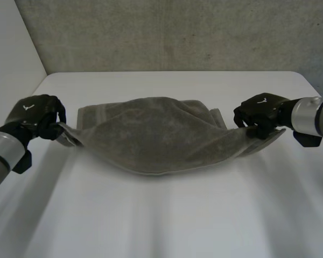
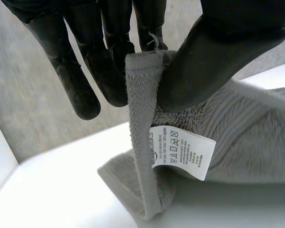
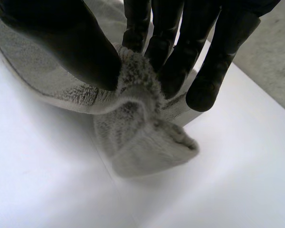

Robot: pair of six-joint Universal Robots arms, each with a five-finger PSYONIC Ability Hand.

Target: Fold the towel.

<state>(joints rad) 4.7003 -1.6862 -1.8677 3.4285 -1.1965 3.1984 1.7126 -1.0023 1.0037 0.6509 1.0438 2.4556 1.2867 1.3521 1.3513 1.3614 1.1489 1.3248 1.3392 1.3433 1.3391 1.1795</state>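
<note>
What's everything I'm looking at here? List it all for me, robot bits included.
towel: one, grey-brown, at the table's middle, sagging between the two hands.
care label: one, white with printed text, on the towel's edge just below the left hand's thumb.
table: one, white, under the towel.
wall: one, grey, behind the table.
left arm, right arm: two, grey, one at each side.
left hand: one, black, pinching the towel's left end.
right hand: one, black, pinching its right end.
</note>
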